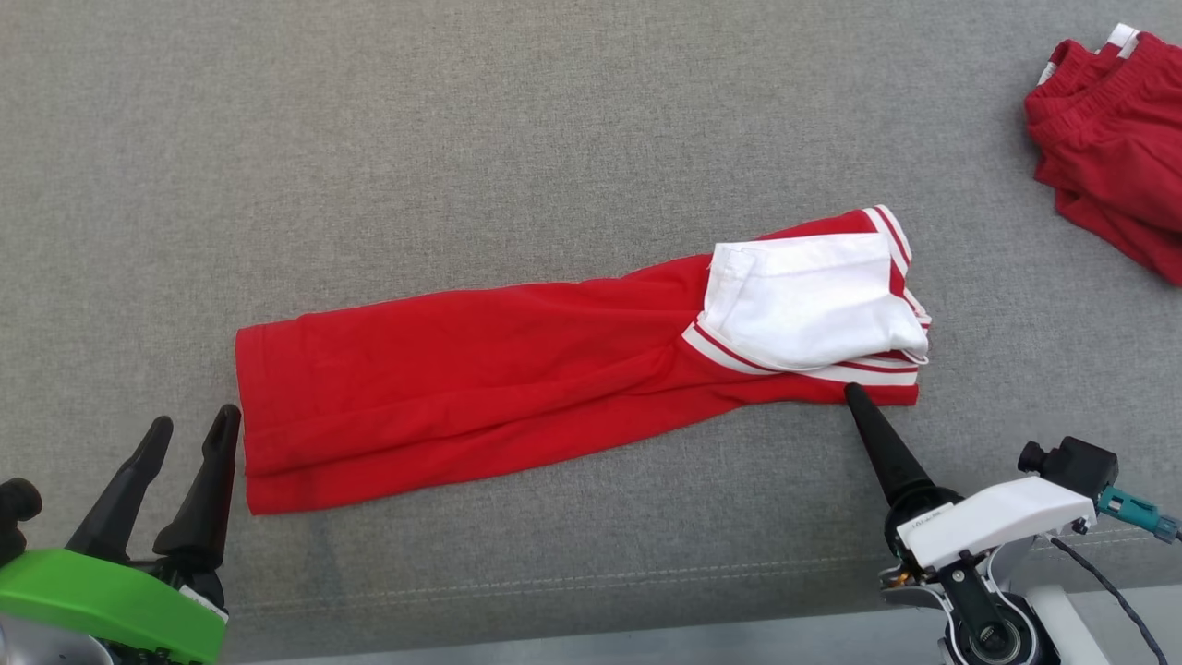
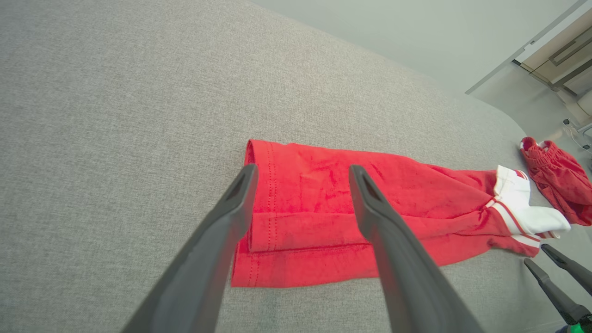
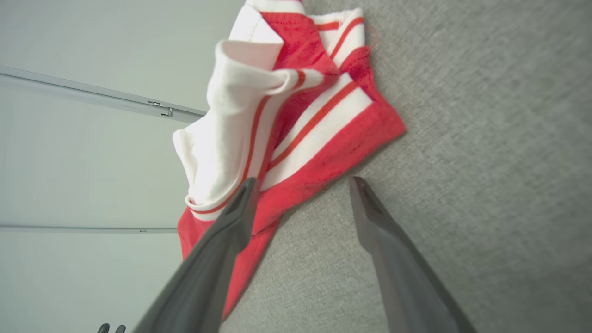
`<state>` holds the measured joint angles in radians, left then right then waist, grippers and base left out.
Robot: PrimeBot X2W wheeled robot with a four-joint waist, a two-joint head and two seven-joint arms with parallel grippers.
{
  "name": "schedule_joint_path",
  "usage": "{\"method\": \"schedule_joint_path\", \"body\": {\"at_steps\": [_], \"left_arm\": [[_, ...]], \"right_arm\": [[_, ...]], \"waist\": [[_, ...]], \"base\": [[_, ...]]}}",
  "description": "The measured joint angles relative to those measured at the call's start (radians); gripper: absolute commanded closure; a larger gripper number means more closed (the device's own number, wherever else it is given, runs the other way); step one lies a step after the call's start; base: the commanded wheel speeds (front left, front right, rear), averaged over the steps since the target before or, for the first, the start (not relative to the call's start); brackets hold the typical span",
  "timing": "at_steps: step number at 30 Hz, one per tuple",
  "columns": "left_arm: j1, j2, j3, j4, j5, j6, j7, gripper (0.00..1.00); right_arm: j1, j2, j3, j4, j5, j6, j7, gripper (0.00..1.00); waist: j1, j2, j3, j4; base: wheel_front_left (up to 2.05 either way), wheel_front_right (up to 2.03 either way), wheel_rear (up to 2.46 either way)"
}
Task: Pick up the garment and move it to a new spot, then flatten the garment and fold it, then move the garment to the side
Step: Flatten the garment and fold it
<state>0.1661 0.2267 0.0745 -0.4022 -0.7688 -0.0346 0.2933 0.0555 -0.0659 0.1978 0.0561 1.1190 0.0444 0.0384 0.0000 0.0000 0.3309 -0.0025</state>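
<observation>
The garment (image 1: pixel 480 388) is a red top with white, red-striped trim, lying as a long folded strip across the grey surface. Its white part (image 1: pixel 813 296) is at the right end. My left gripper (image 1: pixel 194 420) stands open just left of the hem end; in the left wrist view the left gripper (image 2: pixel 303 169) hovers over the garment's (image 2: pixel 407 199) hem. My right gripper (image 1: pixel 854 392), turned on its side, points at the striped front corner. Seen from the right wrist, the right gripper (image 3: pixel 303 181) is open, one finger over the garment's (image 3: pixel 323 152) red edge, the other over bare cloth.
A second, darker red garment (image 1: pixel 1117 139) lies crumpled at the far right, also seen from the left wrist as a red heap (image 2: pixel 559 180). The grey padded surface (image 1: pixel 554 139) spreads wide behind the garment. Its front seam and edge (image 1: pixel 554 591) run close to the arms.
</observation>
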Motion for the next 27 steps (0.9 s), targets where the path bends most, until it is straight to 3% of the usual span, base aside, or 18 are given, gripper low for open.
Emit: {"method": "schedule_joint_path", "body": {"at_steps": [12,27], "left_arm": [[-0.001,-0.035,-0.073,-0.044,0.121,0.009,-0.075,0.0],[0.019,-0.086,-0.132,0.003,0.181,0.036,-0.136,0.0]], "right_arm": [[-0.072,-0.001,0.024,0.071,-0.012,0.026,-0.003,0.0],[-0.11,-0.022,0.093,0.152,-0.04,0.061,-0.002,0.0]], "waist": [[0.0,0.0,-0.007,0.014],[0.0,0.0,-0.037,0.01]], "base": [[0.0,0.0,0.0],[0.0,0.0,0.0]]}}
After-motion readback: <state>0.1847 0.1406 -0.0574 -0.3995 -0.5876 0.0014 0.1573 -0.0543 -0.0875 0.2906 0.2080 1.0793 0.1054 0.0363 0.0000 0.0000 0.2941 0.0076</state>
